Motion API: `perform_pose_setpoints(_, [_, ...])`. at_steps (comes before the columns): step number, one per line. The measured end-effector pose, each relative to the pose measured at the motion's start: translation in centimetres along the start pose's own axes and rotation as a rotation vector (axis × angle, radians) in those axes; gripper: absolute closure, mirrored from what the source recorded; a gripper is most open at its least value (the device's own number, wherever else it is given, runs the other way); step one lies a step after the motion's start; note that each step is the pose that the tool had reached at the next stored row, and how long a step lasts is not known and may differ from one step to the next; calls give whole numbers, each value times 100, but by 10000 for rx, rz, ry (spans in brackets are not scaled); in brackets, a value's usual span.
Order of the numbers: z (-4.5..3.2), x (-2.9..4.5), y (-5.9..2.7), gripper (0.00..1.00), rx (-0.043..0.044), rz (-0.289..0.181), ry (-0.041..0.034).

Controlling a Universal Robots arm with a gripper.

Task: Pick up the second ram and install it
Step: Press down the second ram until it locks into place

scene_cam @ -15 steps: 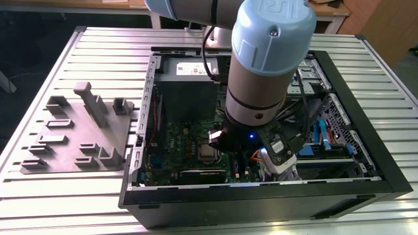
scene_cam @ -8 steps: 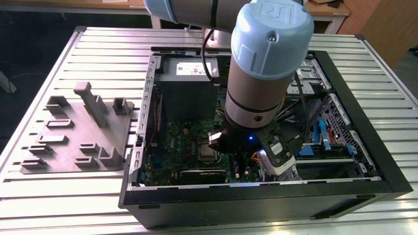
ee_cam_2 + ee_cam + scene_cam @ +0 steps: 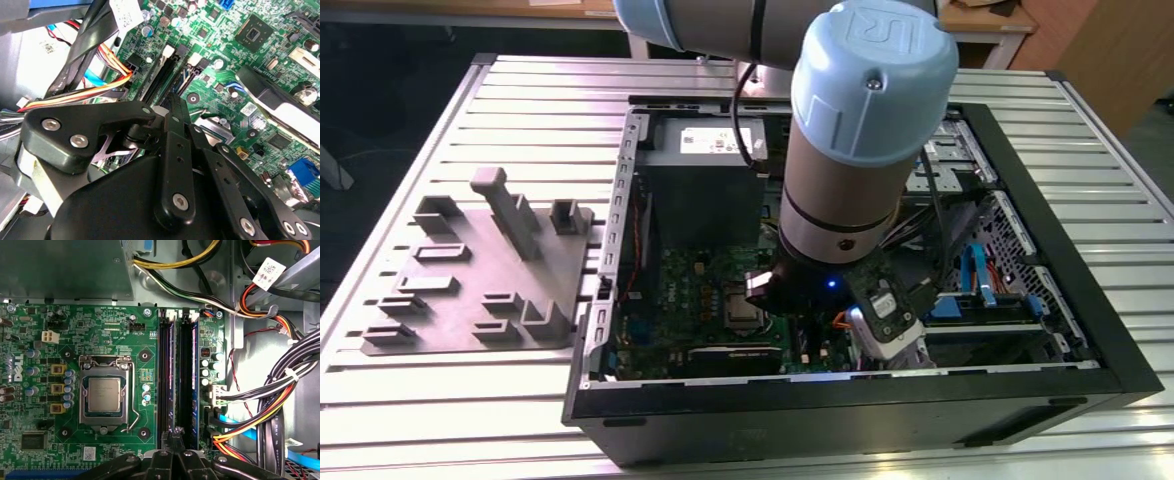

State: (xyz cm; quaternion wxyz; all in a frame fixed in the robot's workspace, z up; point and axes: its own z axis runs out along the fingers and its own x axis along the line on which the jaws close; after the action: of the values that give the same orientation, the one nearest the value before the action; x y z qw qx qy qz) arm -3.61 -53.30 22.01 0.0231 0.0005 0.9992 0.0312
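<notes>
While arm reaches down into open computer case [image 3: 1067,330], gripper [image 3: 175,437] hangs just above green circuit board [image 3: 100,330], fingers drawn narrow together, nothing visibly between them. Second ram [image 3: 187,380] sits in slot beside another stick, near processor socket [image 3: 105,395]. Grey fixture tray [image 3: 480,270] lies on table at exterior view's left

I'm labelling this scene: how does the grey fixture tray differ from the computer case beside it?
The fixture tray is grey; the computer case is black. The tray is low, with moulded blocks; the case is larger and deeper. The arm reaches down into the open case, not the tray. Both rest on the slatted metal table.
</notes>
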Motion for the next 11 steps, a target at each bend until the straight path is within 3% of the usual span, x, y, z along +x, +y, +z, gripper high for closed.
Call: perform_pose_setpoints(11, [14,1,-1,90,-1,0,0])
